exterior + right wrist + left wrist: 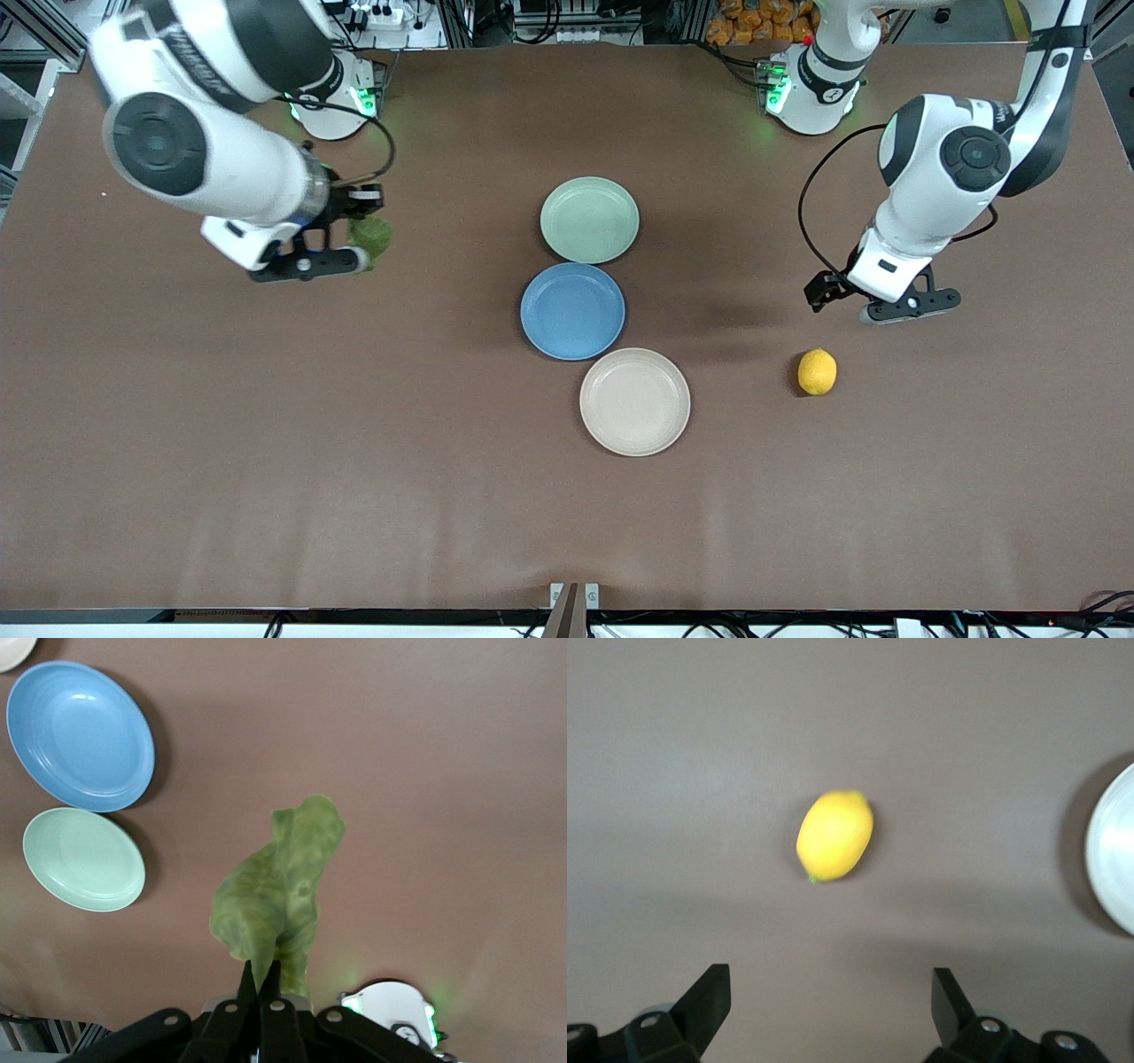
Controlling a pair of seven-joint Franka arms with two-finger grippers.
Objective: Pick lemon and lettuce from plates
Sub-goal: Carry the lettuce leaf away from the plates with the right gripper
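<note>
- Right gripper (pixel 263 979): fingers pressed together, pinching the lettuce (pixel 282 895) by one edge; leaf hangs from the tips, up over bare table toward the right arm's end, well apart from the mint plate (pixel 590 220).
- Left gripper (pixel 831 992): fingers spread wide, holding nothing.
- Lemon (pixel 817 371) lies on the table near the left gripper, untouched, beside the beige plate (pixel 634 401).

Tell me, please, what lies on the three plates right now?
Nothing: the green plate, blue plate and beige plate show bare, uncovered surfaces.
</note>
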